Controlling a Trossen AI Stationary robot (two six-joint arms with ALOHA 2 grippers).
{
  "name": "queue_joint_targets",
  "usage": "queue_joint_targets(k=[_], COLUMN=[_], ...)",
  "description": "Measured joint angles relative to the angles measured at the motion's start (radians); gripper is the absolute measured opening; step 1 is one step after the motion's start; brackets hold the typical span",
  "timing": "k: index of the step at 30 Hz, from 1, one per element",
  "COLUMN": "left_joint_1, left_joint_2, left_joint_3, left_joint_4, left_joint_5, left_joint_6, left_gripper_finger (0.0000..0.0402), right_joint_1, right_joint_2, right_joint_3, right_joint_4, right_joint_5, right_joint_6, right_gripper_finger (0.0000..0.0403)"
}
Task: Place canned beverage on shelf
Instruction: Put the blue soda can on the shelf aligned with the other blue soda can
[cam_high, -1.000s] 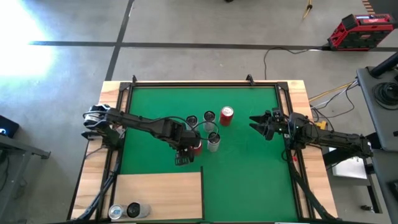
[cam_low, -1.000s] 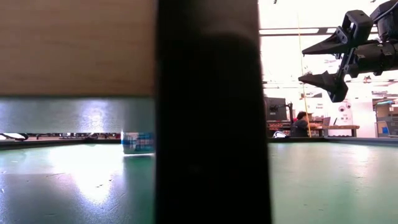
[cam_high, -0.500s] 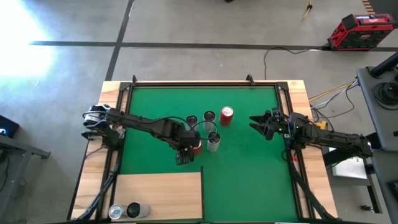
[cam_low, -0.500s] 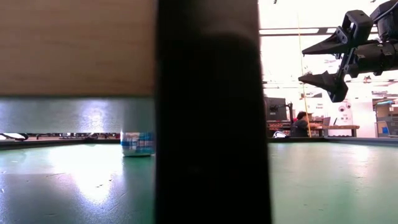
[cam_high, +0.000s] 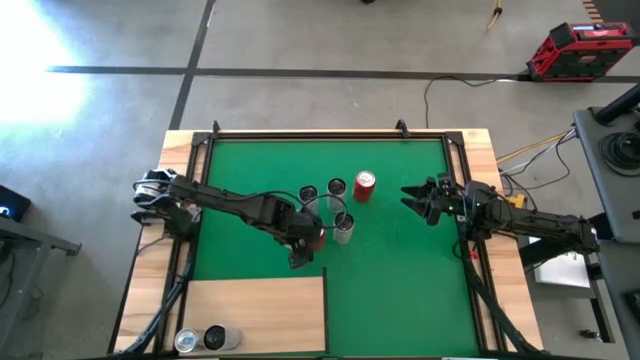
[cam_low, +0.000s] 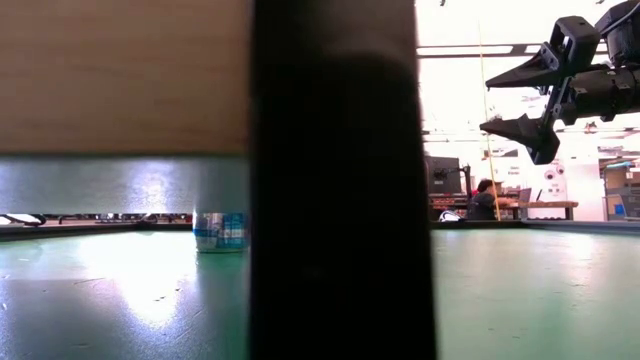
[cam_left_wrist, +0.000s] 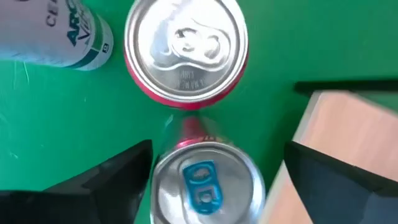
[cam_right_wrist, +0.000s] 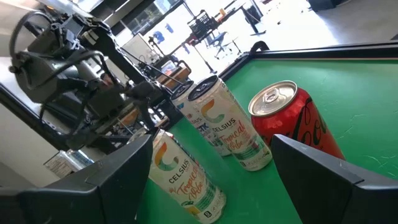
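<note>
While the pale light-wood rectangular shelf (cam_high: 258, 313) lies at the near left of the green felt tabletop (cam_high: 400, 290) with one silver-topped and one black-topped can on its near left corner, the left tool (cam_high: 303, 250) hangs just beyond its far right corner, fingers spread and released around a red-sided can with a blue tab (cam_left_wrist: 202, 183). Just right stands a silver can (cam_high: 343, 230), then a red cola can (cam_high: 364, 186). Farther right, the right tool (cam_high: 412, 201) hovers open, holding nothing.
</note>
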Motion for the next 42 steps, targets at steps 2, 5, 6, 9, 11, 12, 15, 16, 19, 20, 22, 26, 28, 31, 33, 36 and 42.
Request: queue_joint_targets(k=[2,5,6,9,11,12,15,16,19,20,22,26,28,31,33,36,42], left_joint_1=[0.0,0.0,0.0,0.0,0.0,0.0,0.0,0.0,0.002,0.002,0.004,0.006,0.006,0.005,0.005,0.005,0.005], left_joint_2=[0.0,0.0,0.0,0.0,0.0,0.0,0.0,0.0,0.005,0.007,0.011,0.017,0.025,0.037,0.042,0.051,0.074], left_joint_3=[0.019,0.051,0.062,0.097,0.12,0.128,0.141,0.141,0.141,0.141,0.141,0.141,0.141,0.141,0.141,0.141,0.141], left_joint_4=[-0.005,-0.017,-0.022,-0.063,-0.092,-0.109,-0.147,-0.153,-0.171,-0.173,-0.176,-0.191,-0.206,-0.232,-0.233,-0.233,-0.237], left_joint_5=[-0.007,-0.045,-0.055,-0.078,-0.095,-0.103,-0.126,-0.126,-0.123,-0.12,-0.089,-0.023,-0.007,0.008,0.009,0.009,0.015], left_joint_6=[-0.073,-0.193,-0.228,-0.329,-0.395,-0.43,-0.568,-0.621,-0.808,-0.868,-0.967,-1.102,-1.16,-1.218,-1.234,-1.239,-1.255], left_gripper_finger=[0.0358,0.0375,0.038,0.039,0.0394,0.0395,0.0396,0.0397,0.0397,0.0397,0.0397,0.0397,0.0397,0.0397,0.0397,0.0397,0.0397], right_joint_1=[0.0,0.0,0.0,0.0,0.0,0.0,0.0,0.0,0.0,0.0,0.0,0.0,0.0,0.0,0.0,0.0,0.0], right_joint_2=[0.0,0.0,0.0,0.0,0.0,0.0,0.0,0.0,0.0,0.0,0.0,0.0,0.0,0.0,0.0,0.0,0.0], right_joint_3=[0.0,0.0,0.0,0.0,0.0,0.0,0.0,0.0,0.0,0.0,0.0,0.0,0.0,0.0,0.0,0.0,0.0], right_joint_4=[0.0,0.0,0.0,0.0,0.0,0.0,0.0,0.0,0.0,0.0,0.0,0.0,0.0,0.0,0.0,0.0,0.0], right_joint_5=[0.0,0.0,0.0,0.0,0.0,0.0,0.0,0.0,0.0,0.0,0.0,0.0,0.0,0.0,0.0,0.0,0.0], right_joint_6=[0.0,0.0,0.0,0.0,0.0,0.0,0.0,0.0,0.0,0.0,0.0,0.0,0.0,0.0,0.0,0.0,0.0], right_gripper_finger=[0.0318,0.0318,0.0318,0.0318,0.0318,0.0318,0.0318,0.0318,0.0318,0.0318,0.0318,0.0318,0.0318,0.0318,0.0318,0.0318,0.0318])
